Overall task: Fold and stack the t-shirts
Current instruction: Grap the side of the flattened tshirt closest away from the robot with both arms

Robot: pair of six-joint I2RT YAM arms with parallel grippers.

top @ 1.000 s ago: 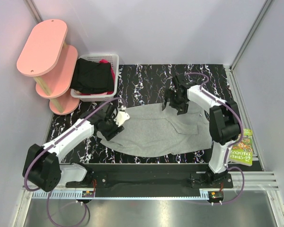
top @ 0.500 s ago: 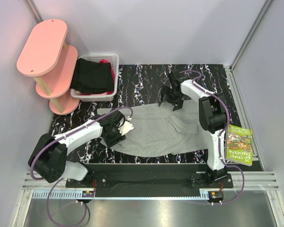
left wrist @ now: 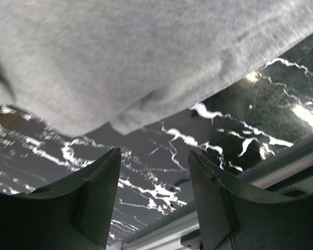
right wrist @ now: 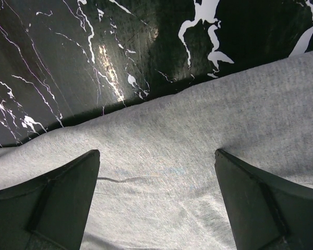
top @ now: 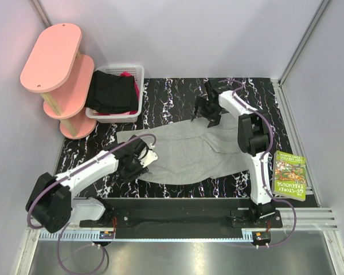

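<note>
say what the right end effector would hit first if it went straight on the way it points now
Most likely the light grey t-shirt: the open right end effector points down onto its cloth near the edge by the marbled table.

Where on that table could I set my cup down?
Bare tabletop: the far strip between the white basket and the right gripper, and the far right corner beyond the book. Crowded: the middle under the grey shirt, and the basket corner.

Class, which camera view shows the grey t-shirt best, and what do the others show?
Top external: nearly the whole grey t-shirt lies spread out there. The left wrist view catches only a rumpled edge, the right wrist view only a flat patch by an edge.
</note>
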